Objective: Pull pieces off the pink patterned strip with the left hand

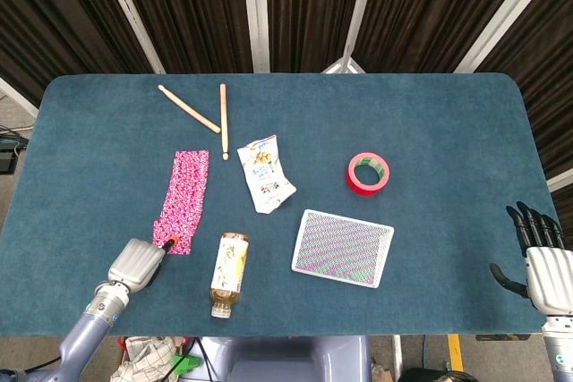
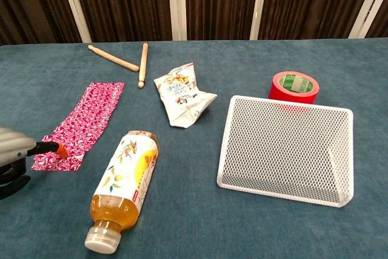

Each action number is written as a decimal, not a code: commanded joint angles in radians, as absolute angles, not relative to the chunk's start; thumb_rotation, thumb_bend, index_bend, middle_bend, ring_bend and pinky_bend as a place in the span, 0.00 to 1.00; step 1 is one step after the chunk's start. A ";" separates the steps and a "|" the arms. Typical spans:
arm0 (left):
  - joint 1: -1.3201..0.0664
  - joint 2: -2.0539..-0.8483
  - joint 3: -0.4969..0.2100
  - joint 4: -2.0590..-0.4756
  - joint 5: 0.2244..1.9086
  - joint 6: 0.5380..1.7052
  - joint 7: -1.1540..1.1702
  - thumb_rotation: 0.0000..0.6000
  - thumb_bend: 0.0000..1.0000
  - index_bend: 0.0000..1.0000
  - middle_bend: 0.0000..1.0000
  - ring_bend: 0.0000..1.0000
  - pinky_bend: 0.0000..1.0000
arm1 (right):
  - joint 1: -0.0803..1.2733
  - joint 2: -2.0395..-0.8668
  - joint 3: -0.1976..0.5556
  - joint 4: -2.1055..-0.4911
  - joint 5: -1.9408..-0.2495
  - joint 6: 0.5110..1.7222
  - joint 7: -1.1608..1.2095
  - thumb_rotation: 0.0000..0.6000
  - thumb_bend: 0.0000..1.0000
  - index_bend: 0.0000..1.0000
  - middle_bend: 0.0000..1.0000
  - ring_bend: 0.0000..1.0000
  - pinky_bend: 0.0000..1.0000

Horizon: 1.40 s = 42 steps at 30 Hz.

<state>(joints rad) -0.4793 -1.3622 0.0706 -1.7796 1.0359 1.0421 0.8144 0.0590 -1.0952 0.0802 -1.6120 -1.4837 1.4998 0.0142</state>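
Note:
The pink patterned strip (image 1: 183, 199) (image 2: 82, 122) lies flat on the blue table, left of centre, running from far to near. My left hand (image 1: 136, 263) (image 2: 12, 148) is at the strip's near end, low over the table. One orange-tipped finger (image 1: 167, 242) (image 2: 59, 147) reaches out and touches the strip's near edge. The dark thumb sits below it, apart from that finger, and nothing is pinched. My right hand (image 1: 543, 261) hangs off the table's near right corner with its fingers spread and nothing in them; only the head view shows it.
A tea bottle (image 1: 229, 273) (image 2: 122, 187) lies on its side just right of the strip's near end. Two wooden drumsticks (image 1: 223, 119), a crumpled snack packet (image 1: 265, 174), a red tape roll (image 1: 368, 174) and a white mesh basket (image 1: 343, 247) lie further off.

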 commanded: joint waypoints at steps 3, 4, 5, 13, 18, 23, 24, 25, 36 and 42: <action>-0.476 -1.365 0.101 -1.799 1.022 1.057 0.847 1.00 0.76 0.18 0.87 0.74 0.62 | 0.060 -1.095 0.080 -1.613 -1.485 1.499 0.016 1.00 0.27 0.01 0.05 0.09 0.10; -0.475 -1.366 0.106 -1.802 1.026 1.060 0.849 1.00 0.76 0.18 0.87 0.74 0.62 | 0.060 -1.095 0.080 -1.613 -1.485 1.499 0.016 1.00 0.27 0.01 0.05 0.09 0.10; -0.474 -1.366 0.113 -1.805 1.035 1.065 0.849 1.00 0.76 0.18 0.87 0.74 0.62 | 0.060 -1.095 0.081 -1.613 -1.485 1.499 0.015 1.00 0.27 0.01 0.05 0.09 0.10; -0.445 -1.354 0.164 -1.844 1.100 1.117 0.856 1.00 0.76 0.17 0.87 0.74 0.62 | 0.059 -1.093 0.081 -1.614 -1.486 1.501 0.017 1.00 0.27 0.01 0.05 0.09 0.10; -0.432 -1.349 0.183 -1.859 1.122 1.138 0.865 1.00 0.76 0.17 0.87 0.74 0.62 | 0.058 -1.092 0.081 -1.615 -1.487 1.504 0.020 1.00 0.27 0.01 0.05 0.09 0.10; -0.410 -1.344 0.211 -1.880 1.144 1.164 0.885 1.00 0.76 0.17 0.87 0.74 0.62 | 0.056 -1.091 0.081 -1.616 -1.487 1.506 0.025 1.00 0.27 0.01 0.05 0.09 0.10; -0.409 -1.343 0.213 -1.882 1.146 1.167 0.886 1.00 0.76 0.17 0.87 0.74 0.62 | 0.056 -1.090 0.081 -1.617 -1.487 1.506 0.025 1.00 0.27 0.01 0.05 0.09 0.10; -0.407 -1.342 0.214 -1.884 1.148 1.168 0.886 1.00 0.76 0.17 0.87 0.74 0.62 | 0.056 -1.090 0.082 -1.617 -1.486 1.505 0.025 1.00 0.27 0.01 0.05 0.09 0.10; -0.381 -1.317 0.206 -1.901 1.207 1.218 0.861 1.00 0.76 0.17 0.87 0.74 0.62 | 0.058 -1.094 0.079 -1.619 -1.487 1.501 0.015 1.00 0.27 0.01 0.05 0.09 0.10; -0.387 -1.316 0.174 -1.895 1.210 1.222 0.857 1.00 0.76 0.16 0.87 0.74 0.62 | 0.057 -1.094 0.080 -1.619 -1.484 1.501 0.015 1.00 0.27 0.01 0.05 0.09 0.10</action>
<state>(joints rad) -0.3855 -1.3169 0.1777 -1.8963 1.2112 1.2215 0.8570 0.0572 -1.0938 0.0802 -1.6189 -1.4845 1.5011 0.0152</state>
